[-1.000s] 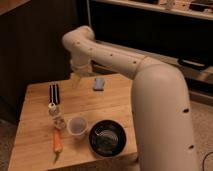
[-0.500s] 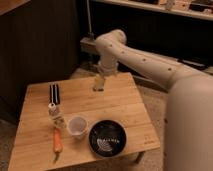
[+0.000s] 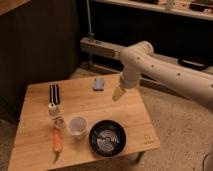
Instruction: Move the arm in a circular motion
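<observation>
Camera view: arm [image 3: 165, 70] has swung right, gripper [image 3: 118, 93] over table's [image 3: 40, 150] right side.

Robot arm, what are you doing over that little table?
The arm is swinging around above the wooden table without picking anything up. A moment ago it was over the middle of the table; now its gripper hangs over the right side, close to the blue thing. The carrot, the cup and the black bowl sit untouched near the front.

Arm [image 3: 165, 67] base — beyond right edge
</observation>
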### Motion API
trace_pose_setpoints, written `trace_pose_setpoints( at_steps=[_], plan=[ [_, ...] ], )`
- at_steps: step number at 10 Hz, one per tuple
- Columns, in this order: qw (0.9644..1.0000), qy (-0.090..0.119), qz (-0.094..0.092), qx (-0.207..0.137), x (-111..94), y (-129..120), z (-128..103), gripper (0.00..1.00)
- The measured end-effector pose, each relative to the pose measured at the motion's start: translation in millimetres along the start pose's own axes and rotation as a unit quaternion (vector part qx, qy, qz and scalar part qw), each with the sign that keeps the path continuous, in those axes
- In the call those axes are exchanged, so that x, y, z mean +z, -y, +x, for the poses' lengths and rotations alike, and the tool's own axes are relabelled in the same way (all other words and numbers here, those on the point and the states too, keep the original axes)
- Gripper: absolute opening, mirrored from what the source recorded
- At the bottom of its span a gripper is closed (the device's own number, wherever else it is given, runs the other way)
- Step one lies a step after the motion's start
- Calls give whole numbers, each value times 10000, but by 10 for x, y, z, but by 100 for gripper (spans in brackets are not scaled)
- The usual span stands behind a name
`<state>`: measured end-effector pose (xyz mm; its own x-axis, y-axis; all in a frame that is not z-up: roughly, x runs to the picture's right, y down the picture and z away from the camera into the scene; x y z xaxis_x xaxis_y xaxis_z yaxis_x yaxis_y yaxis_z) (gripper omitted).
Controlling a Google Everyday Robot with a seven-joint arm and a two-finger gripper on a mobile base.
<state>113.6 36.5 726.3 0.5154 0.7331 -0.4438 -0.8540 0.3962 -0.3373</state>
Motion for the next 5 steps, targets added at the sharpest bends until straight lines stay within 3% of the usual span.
trace_pose_setpoints(
  at_steps=[2, 5],
  plan=[
    [9999, -67, -44, -101, -5, -316, 373, 80],
    [9989, -220, -134, -396, -11, -1097, 685, 80]
  ],
)
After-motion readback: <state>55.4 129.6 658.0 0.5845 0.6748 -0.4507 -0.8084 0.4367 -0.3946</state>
